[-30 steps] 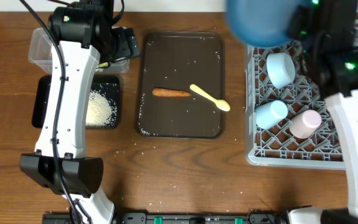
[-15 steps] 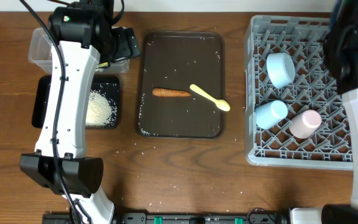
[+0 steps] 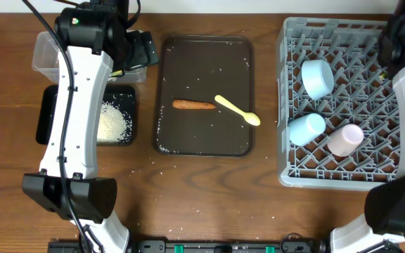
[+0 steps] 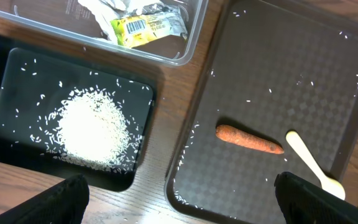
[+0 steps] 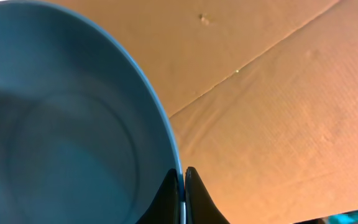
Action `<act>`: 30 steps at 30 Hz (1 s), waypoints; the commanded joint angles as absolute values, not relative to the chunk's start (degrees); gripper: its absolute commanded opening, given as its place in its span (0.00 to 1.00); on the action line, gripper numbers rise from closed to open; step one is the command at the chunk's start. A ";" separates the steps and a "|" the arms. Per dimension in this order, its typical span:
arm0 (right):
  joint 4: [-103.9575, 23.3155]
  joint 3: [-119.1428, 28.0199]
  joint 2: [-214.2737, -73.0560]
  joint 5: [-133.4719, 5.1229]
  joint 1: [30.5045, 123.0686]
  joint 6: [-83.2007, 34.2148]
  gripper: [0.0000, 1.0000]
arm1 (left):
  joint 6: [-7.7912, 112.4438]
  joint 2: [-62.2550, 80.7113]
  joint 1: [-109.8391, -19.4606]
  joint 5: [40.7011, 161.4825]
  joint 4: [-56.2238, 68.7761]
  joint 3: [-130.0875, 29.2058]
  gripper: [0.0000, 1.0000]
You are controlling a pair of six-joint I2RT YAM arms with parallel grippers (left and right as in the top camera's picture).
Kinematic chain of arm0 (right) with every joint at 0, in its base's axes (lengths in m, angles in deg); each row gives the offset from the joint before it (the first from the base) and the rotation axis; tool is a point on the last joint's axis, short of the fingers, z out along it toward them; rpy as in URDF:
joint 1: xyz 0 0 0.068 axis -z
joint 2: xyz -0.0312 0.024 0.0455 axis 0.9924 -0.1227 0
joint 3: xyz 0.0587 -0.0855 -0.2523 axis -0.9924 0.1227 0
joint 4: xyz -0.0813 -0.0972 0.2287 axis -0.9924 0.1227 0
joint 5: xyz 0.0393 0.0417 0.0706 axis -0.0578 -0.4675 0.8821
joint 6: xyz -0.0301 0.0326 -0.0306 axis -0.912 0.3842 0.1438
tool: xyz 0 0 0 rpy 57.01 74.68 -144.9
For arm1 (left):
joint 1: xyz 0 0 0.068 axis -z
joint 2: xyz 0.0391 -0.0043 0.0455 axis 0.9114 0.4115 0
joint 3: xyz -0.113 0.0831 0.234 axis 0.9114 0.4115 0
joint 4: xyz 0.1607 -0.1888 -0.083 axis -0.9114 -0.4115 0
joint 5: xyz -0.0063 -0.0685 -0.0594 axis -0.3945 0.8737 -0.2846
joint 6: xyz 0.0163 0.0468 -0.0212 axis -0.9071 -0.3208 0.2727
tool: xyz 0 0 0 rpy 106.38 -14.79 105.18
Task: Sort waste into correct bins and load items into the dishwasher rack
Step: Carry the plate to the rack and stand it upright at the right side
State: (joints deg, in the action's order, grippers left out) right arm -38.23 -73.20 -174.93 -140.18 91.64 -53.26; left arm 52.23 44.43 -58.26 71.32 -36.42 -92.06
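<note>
Left jaws wide apart — empty | right jaws clamped on dark blue dish (image 5: 61, 137) rim

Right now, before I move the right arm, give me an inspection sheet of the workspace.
Surface: wooden table, few stray grains.
Job's things: carrot and spoon on brown tray; rice in black tray; wrapper in clear tub; bowl, light blue cup, pink cup in rack.
Clutter: nothing seen.
Grippers: left gripper open, empty; right gripper shut on dark blue dish.
Cables: black cable along left arm.
Surroundings: tan creased surface behind dish.
</note>
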 commanded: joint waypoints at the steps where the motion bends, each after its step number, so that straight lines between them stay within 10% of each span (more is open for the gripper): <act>1: -39.09 -73.57 -176.96 -141.54 93.47 -58.24 0.01 | 52.34 44.84 -58.39 70.19 -36.64 -92.41 0.98; 30: -36.42 -73.55 -184.61 -113.91 96.56 -63.42 0.01 | 52.36 44.84 -58.39 70.19 -36.64 -92.41 0.98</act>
State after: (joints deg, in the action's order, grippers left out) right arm -37.71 -73.90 -183.76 -124.49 97.12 -62.00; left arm 52.23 44.43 -58.26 71.32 -36.42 -92.06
